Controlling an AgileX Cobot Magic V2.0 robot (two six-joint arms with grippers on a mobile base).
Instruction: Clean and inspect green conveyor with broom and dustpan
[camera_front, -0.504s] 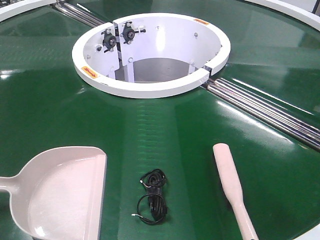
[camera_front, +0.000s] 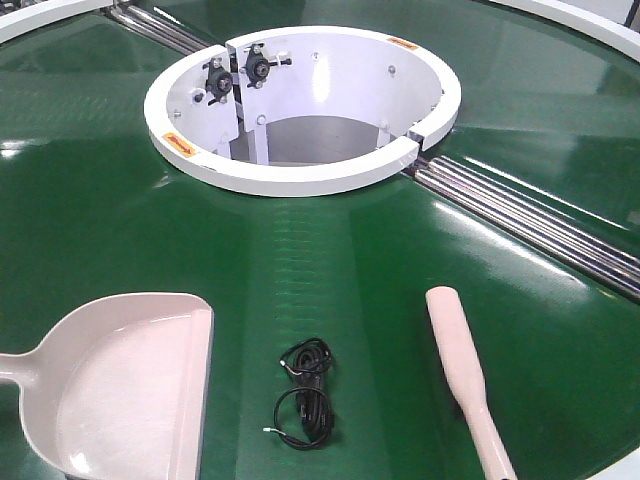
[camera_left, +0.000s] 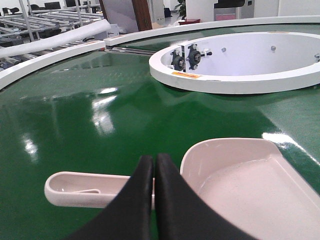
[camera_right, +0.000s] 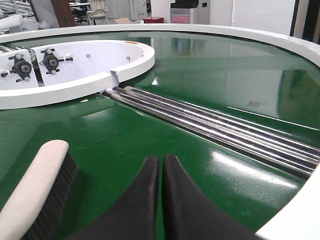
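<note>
Compared w/ the front view half a sec. earlier, nothing has changed: the dustpan (camera_front: 120, 390), the broom (camera_front: 458, 360) and the black cable (camera_front: 305, 395) all lie on the same spots of the green conveyor (camera_front: 100, 200). I judge from this that the sweeping is not started yet and both arms are only in the approach phase. The dustpan lies flat at the near left, open side toward the cable. The broom lies at the near right, its rounded end pointing to the white hub (camera_front: 300, 180) and well apart from the steel rollers (camera_front: 520, 215). The coiled cable is between them, touching neither; probably it is the thing to sweep up. In the left wrist view the left gripper (camera_left: 152, 162) has its two fingers pressed together w/ nothing between, hanging just over the dustpan handle (camera_left: 85, 187). In the right wrist view the right gripper (camera_right: 161, 162) is also clenched and empty, and the broom (camera_right: 35, 190) lies just beside it on the left, dark bristles (camera_right: 57, 195) showing under the pale back. So neither tool is grasped. As I see it, the jaws must open before any pick-up, and the glossy belt may let the light plastic slide when it is touched.
</note>
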